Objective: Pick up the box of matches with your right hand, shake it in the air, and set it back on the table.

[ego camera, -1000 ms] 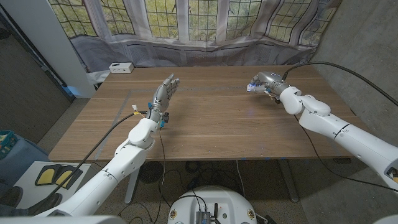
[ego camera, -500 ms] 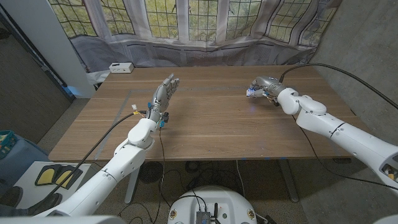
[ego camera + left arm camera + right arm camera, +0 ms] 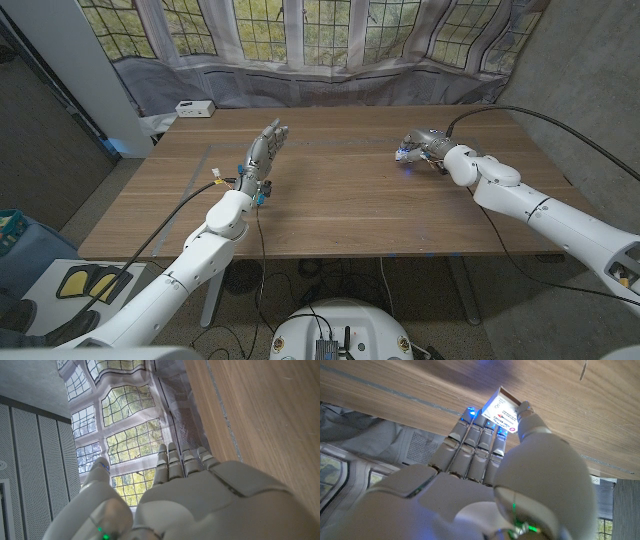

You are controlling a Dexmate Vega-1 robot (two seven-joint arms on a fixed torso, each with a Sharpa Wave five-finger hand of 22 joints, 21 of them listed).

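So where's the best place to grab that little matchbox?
Probably across its narrow edges, coming from the right, as the right hand does: in the wrist view the matchbox sits between thumb and fingers. It is thin and flat.

Right hand [image 3: 422, 143] located over the right rear part of the wooden table [image 3: 340, 215], near the far edge, gripping the small white cardboard box of matches [image 3: 502, 411] between thumb and fingers; box just off the tabletop in the right wrist view, contact with the wood not determinable. Left hand [image 3: 266, 153] positioned over the left half of the table, toward the middle of its depth, fingers extended toward the far edge, well apart from the right hand. Small white rectangular device [image 3: 194, 108] resting at the far left corner of the table, behind the left hand. Window-print curtain backdrop [image 3: 300, 45] hanging behind the far edge.
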